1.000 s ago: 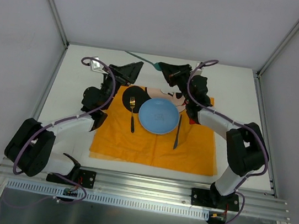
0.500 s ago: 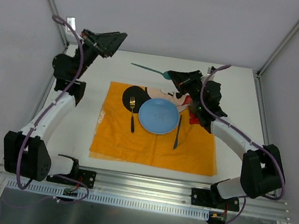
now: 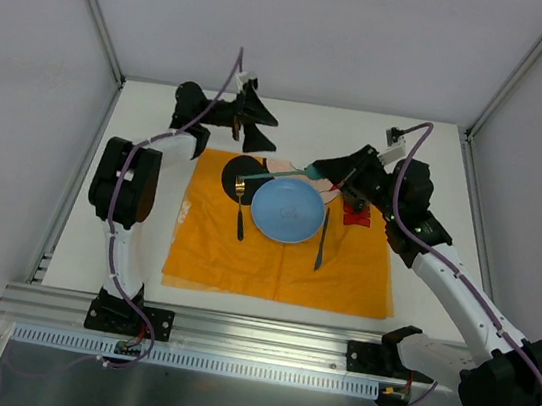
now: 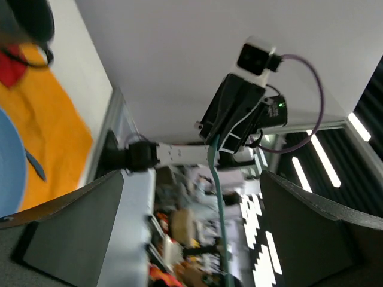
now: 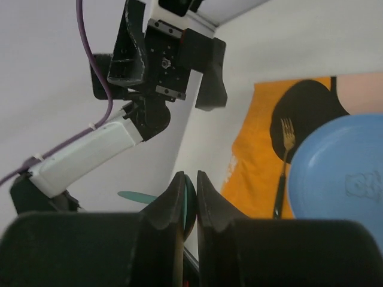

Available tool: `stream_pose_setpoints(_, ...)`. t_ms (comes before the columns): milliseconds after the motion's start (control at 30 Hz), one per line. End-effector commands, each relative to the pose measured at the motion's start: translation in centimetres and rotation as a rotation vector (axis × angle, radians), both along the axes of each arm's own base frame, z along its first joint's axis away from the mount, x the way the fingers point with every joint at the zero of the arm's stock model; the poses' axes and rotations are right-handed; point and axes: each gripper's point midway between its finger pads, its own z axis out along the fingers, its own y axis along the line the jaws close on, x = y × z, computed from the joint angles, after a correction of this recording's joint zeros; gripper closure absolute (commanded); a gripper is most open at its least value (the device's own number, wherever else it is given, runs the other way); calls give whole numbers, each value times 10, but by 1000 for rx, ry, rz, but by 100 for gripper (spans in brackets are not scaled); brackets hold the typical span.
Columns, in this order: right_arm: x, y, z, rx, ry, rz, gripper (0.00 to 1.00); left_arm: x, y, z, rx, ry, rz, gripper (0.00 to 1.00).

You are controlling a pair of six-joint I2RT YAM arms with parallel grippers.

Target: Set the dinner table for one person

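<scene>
Orange placemat (image 3: pixel 282 265) on white dinner table (image 3: pixel 312 128)

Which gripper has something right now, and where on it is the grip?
The right gripper pinches the teal spoon at its broad bowl end, with the handle sticking out. The left gripper is open and holds nothing.

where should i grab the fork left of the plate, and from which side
Take the fork by the near end of its dark handle, coming straight down with the jaws across its width. It lies flat on the placemat with its tines pointing away. The plate rim sits close beside its middle, so the handle end likely leaves the fingers more room.
</scene>
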Motion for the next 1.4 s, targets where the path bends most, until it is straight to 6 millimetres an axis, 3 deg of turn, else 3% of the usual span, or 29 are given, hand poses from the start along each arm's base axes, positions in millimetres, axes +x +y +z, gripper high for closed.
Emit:
stream_pose_setpoints(0, -18, -3, -27, -178, 12, 101, 99, -98, -28, -9, 73, -264, -335, 1)
stream_pose_setpoints(100, -24, -7, -42, -284, 21, 142, 99, -122, -40, -32, 77, -227, -397, 3)
stream_pose_setpoints(167, -27, -7, -51, -320, 31, 171, 99, -129, -40, -42, 78, -196, -401, 14)
stream_pose_setpoints(267, -26, -10, -64, -357, 49, 172, 99, -140, -37, -38, 71, -201, -396, 39)
stream_pose_setpoints(367, -23, -11, -70, -382, 45, 169, 100, -154, -35, -30, 63, -222, -400, 44)
stream_pose_setpoints(500, -16, -11, -77, -410, 57, 175, 99, -174, -33, -21, 57, -245, -416, 60)
stream_pose_setpoints(567, -12, -9, -75, -412, 54, 177, 100, -184, -33, -19, 51, -254, -425, 52)
stream_pose_setpoints(633, -6, -7, -74, -411, 53, 184, 100, -191, -35, -21, 53, -238, -442, 34)
stream_pose_setpoints(667, -5, -6, -71, -409, 49, 185, 100, -197, -37, -24, 48, -255, -453, 32)
stream_pose_setpoints(800, -1, -3, -64, -398, 41, 185, 99, -201, -39, -39, 56, -235, -466, 32)
stream_pose_setpoints(833, -2, -3, -62, -393, 41, 190, 100, -200, -40, -47, 87, -112, -474, 32)
stream_pose_setpoints(867, -2, -2, -58, -391, 34, 192, 99, -199, -40, -52, 71, -193, -464, 32)
stream_pose_setpoints(933, -2, -3, -57, -386, 38, 196, 99, -197, -42, -69, 97, -145, -444, 31)
stream_pose_setpoints(1067, -8, 0, -52, -365, 41, 226, 99, -185, -48, -70, 142, -175, -400, 25)
stream_pose_setpoints(1367, -29, -9, -53, -397, 40, 249, 99, -157, -39, -51, 136, -220, -330, 28)
